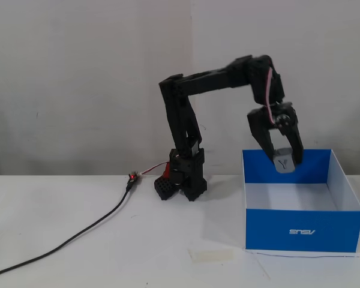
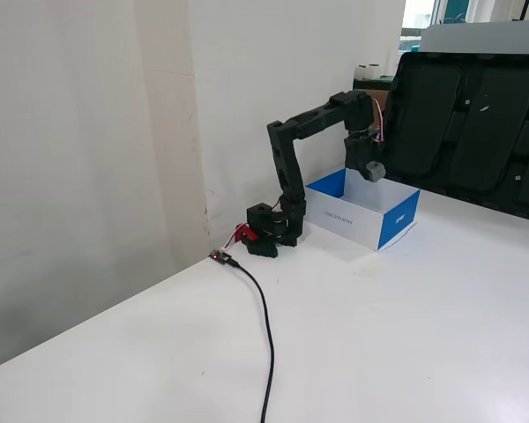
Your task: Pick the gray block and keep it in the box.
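The gray block [image 1: 283, 162] is a small gray cube with a dark mark on its face, held between the fingers of my black gripper [image 1: 284, 161]. The gripper hangs over the back part of the open blue box [image 1: 304, 230], which is white inside with a small white logo on its front. The block sits at about the height of the box's back wall, above the white floor. In the other fixed view the block [image 2: 374, 171] shows under the gripper [image 2: 371, 169], above the box [image 2: 398, 221].
The arm's black base [image 1: 185, 176] stands left of the box on the white table. A black cable [image 1: 78, 231] runs from the base toward the front left. A strip of tape [image 1: 212, 255] lies before the box. Black panels [image 2: 476, 123] stand behind the table.
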Available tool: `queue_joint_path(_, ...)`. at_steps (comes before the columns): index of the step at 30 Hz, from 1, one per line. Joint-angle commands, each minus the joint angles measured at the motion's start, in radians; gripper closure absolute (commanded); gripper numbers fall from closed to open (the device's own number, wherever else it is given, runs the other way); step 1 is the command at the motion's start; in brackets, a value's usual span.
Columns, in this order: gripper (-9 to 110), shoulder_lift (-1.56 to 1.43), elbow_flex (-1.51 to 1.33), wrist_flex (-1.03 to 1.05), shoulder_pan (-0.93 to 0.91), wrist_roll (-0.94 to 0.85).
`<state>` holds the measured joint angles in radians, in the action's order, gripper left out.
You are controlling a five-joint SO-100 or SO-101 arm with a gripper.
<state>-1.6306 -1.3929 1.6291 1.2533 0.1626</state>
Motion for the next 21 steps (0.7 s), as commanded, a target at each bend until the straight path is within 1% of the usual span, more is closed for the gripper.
queue_joint_path(1,91,0.034,0.054,-0.015,0.032,-0.003)
queue_joint_path(3,90,0.046,0.058,-0.018,0.037,-0.008)
queue_joint_path(6,65,0.035,0.064,-0.014,0.049,-0.044)
queue_joint_path(9,64,0.028,0.078,-0.002,0.057,-0.057)
queue_joint_path(10,65,0.023,0.078,0.000,0.055,-0.058)
queue_joint_path(14,77,0.005,0.078,0.011,0.015,-0.100)
queue_joint_path(17,92,-0.034,0.066,0.015,-0.052,-0.107)
queue_joint_path(21,98,-0.133,0.017,0.012,-0.215,-0.127)
